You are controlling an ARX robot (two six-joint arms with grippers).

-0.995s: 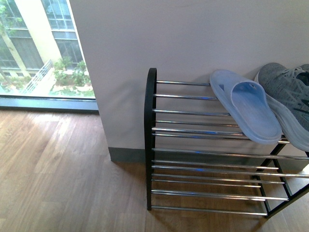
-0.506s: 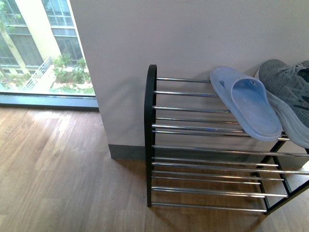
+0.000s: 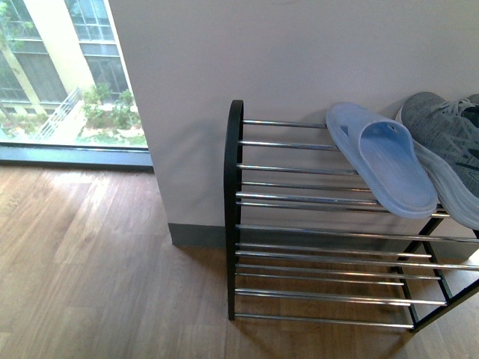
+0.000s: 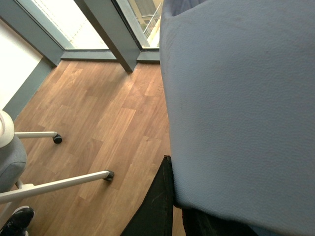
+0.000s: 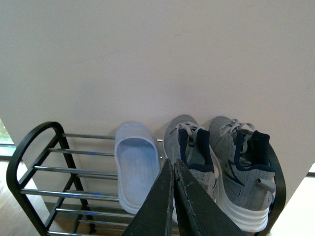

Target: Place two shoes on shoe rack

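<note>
Right gripper (image 5: 173,196): black fingers pressed together, holding nothing, raised in front of the shoe rack (image 5: 29,147). Both grey sneakers (image 5: 216,162) sit side by side on the top tier, toes to the wall, at the rack's right end. 1 pale blue slipper (image 5: 135,167) lies just beside them. Left gripper (image 4: 155,206): only a black part shows beside grey upholstery (image 4: 241,98) above wood floor (image 4: 98,118); its opening cannot be judged.

On the shoe rack (image 3: 299,198) we see the top tier's left half bare, with open bars; its right half is taken by the slipper (image 3: 385,168) and the two shoes (image 5: 216,162), side by side against the wall (image 3: 299,52). The lower tiers show nothing on them.
</note>
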